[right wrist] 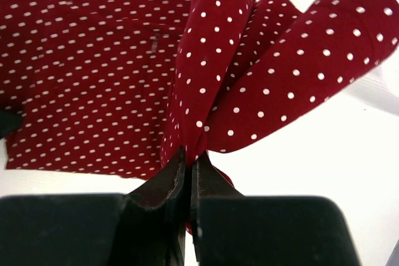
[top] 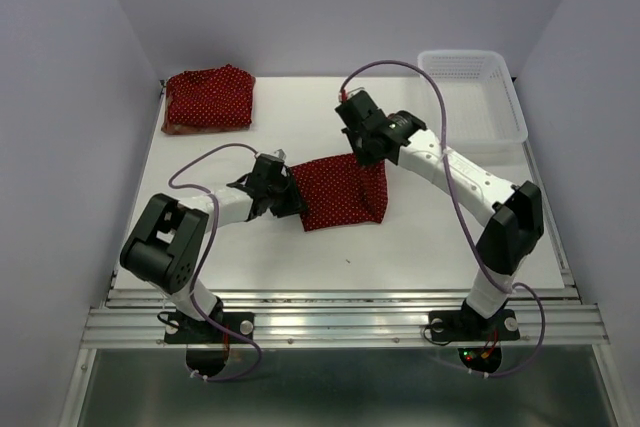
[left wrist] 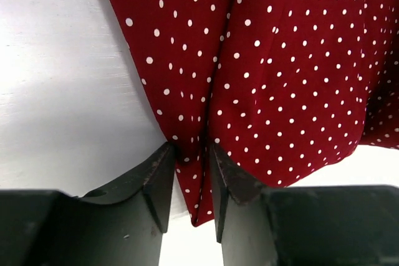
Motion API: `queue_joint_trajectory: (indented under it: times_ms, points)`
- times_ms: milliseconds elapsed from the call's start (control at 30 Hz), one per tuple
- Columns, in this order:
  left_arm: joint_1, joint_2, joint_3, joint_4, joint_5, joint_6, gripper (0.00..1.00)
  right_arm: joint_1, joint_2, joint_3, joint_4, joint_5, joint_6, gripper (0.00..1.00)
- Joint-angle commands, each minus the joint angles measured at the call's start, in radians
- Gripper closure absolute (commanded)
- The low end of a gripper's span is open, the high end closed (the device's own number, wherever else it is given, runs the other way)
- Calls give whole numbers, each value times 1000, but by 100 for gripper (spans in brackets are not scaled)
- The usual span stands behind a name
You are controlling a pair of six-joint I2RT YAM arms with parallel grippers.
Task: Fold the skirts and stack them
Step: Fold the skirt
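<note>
- Top view: the right gripper's [top: 372, 159] fingertips are hidden under its own wrist housing, so its grip is unreadable there.
- Left wrist view: dotted skirt [left wrist: 280, 73] is cut off at the top and right edges.
- Right wrist view: the same skirt runs off the left edge; pale band [right wrist: 377, 88] at right is blurred, unidentified.
- Folded pile [top: 208, 97]: layer count too small to tell.

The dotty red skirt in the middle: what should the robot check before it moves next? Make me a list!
1. Left gripper pinching the dark red cloth skirt with white dots: ok.
2. Right gripper shut on the same skirt: ok.
3. Skirt lying smooth: not ok, loops bunch at the right gripper.
4. Folded red dotted pile, far left corner, apart from both arms: ok.
5. White plastic mesh basket out of the way: ok.
</note>
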Motion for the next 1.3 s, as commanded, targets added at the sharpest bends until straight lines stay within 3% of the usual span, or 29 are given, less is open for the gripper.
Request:
queue_joint_trajectory:
  times_ms: [0, 133, 200, 533, 700, 767, 833, 900, 1100, 1133, 1233, 1267]
  points:
    - [0, 9, -23, 55, 29, -1, 62, 81, 54, 90, -24, 35, 42, 98]
    - [1, 23, -28, 73, 39, -4, 66, 160, 135, 152, -30, 27, 62, 98]
    - [0, 30, -28, 73, 45, -5, 78, 174, 161, 167, -27, -2, 71, 98]
    - [1, 53, -31, 79, 49, -21, 78, 259, 356, 257, -13, -102, 123, 94]
    - [1, 44, -25, 41, 27, -26, 78, 280, 433, 300, -7, -137, 115, 84]
    - [1, 21, -31, 18, 4, -29, 77, 290, 445, 297, 13, -145, 93, 73]
    - [1, -2, -40, -17, -13, -35, 70, 290, 447, 291, 41, -169, 70, 70]
    - [3, -51, -51, -42, -43, -44, 66, 290, 447, 288, 55, -188, 56, 51]
    - [12, -228, -101, -181, -198, -73, 31, 290, 405, 281, 81, -176, 51, 36]
    - [12, -250, -104, -198, -202, -72, 30, 290, 388, 278, 85, -174, 49, 33]
    - [18, -321, -114, -267, -278, -77, 18, 290, 280, 224, 137, -195, 42, 0]
    - [18, -338, -115, -296, -286, -77, 16, 290, 246, 200, 160, -208, 37, 0]
